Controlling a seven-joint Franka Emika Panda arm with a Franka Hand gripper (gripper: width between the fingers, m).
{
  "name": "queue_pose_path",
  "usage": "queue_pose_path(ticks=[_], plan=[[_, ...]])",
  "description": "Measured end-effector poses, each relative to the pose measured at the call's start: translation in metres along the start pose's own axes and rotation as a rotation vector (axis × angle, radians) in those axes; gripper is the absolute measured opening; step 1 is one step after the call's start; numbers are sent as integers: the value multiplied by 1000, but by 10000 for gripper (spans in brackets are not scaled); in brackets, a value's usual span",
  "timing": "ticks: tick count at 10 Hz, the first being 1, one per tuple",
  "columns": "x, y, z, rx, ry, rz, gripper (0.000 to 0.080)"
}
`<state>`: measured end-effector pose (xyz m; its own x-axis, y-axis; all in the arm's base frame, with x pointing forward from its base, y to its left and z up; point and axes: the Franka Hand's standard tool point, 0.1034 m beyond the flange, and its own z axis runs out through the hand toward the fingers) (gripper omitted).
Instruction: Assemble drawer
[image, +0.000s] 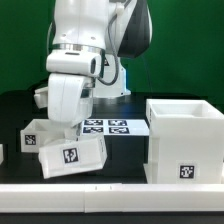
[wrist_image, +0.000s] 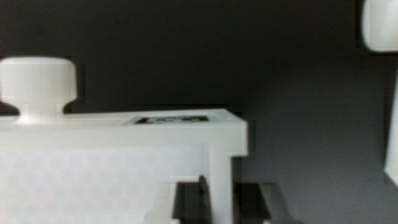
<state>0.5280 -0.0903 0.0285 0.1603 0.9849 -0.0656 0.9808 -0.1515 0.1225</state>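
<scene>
My gripper (image: 70, 136) is shut on a wall of a white knobbed tray (image: 72, 157) and holds it tilted just above the black table, at the exterior view's left. In the wrist view the tray (wrist_image: 125, 150) fills the near field, its round knob (wrist_image: 36, 85) standing up, and its thin wall runs between my two dark fingers (wrist_image: 192, 202); my gripper (wrist_image: 228, 200) closes on that wall. A second tray (image: 34, 136) with a tag sits just behind the held one. The large boxy casing (image: 185, 140) stands at the exterior view's right, open side up.
The marker board (image: 108, 126) lies flat on the table between the trays and the casing. The robot's base stands behind it. A white edge (wrist_image: 391, 130), probably the second tray, shows at the side of the wrist view. The table's white front edge (image: 110, 190) runs close below the held tray.
</scene>
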Motion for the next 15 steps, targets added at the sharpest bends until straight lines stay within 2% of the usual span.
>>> queue_pose_path(ticks=[1,2,4,5,8,9,10,11,12,13,15], plan=[[-3,-5,1,91,-9,2,39],[-5,-6,2,144,-15,-3,39],[-5,-3,2,175,-18,-11,39],[-4,-1,4,165,-15,-14,39],[-6,-2,4,166,-14,-13,39],[-7,-2,5,168,-14,-13,218],[-9,-4,7,174,-14,-12,352],[-9,-7,9,204,-16,-9,352],[-7,-7,8,235,-16,-12,537],[-5,-8,7,260,-16,-16,614],[-4,-13,12,274,-12,-22,642]])
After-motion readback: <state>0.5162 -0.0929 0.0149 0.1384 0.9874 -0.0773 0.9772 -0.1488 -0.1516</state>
